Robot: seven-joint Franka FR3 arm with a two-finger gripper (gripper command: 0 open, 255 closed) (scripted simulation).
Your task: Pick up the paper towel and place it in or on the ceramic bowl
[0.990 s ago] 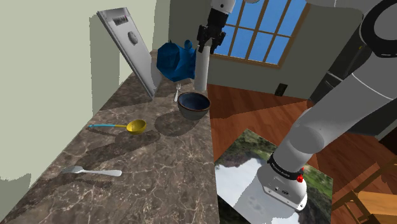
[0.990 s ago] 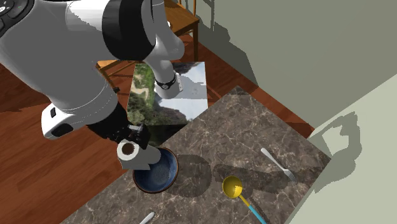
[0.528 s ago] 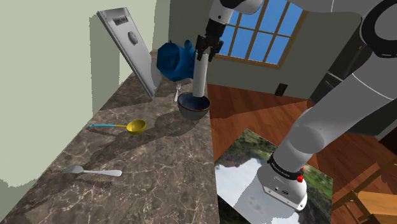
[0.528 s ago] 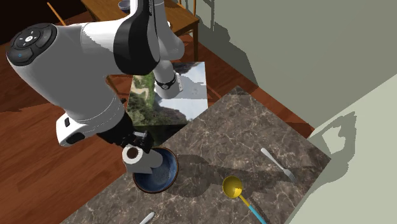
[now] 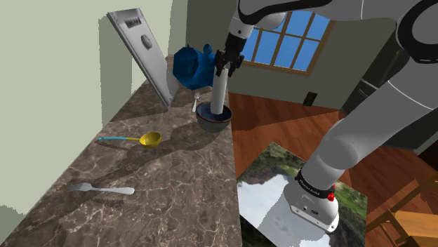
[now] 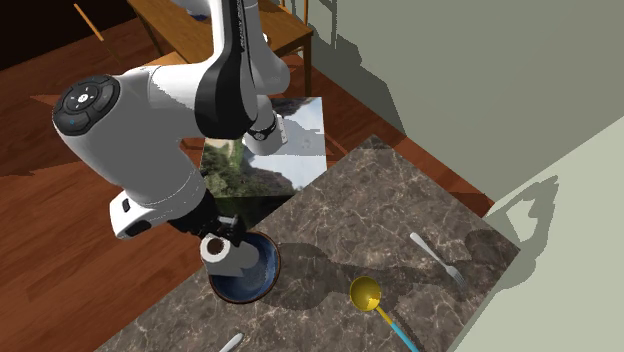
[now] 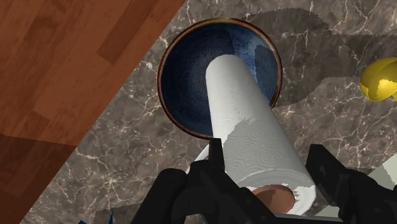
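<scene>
A white paper towel roll (image 5: 220,91) stands nearly upright with its lower end inside the dark blue bowl (image 5: 204,117) at the counter's far end. My gripper (image 5: 226,62) is shut on the roll's upper end. From the hand, the paper towel roll (image 7: 248,127) runs down into the brown-rimmed bowl (image 7: 181,76) and touches its floor off centre, and my gripper (image 7: 270,162) clasps it with a finger on each side. From above, the paper towel roll (image 6: 217,250) sits over the bowl (image 6: 258,278) near its rim, under my gripper (image 6: 213,233).
A yellow spoon (image 5: 149,139) with a blue handle and a fork (image 5: 102,189) lie on the marble counter (image 5: 175,182). A blue object (image 5: 193,65), a small fork (image 5: 196,102) and a leaning grey panel (image 5: 140,49) stand behind the bowl. The counter edge drops to wooden floor (image 5: 281,119).
My gripper has come down with the paper towel roll. Its lower end hung above the bowl a second ago and now rests inside it.
</scene>
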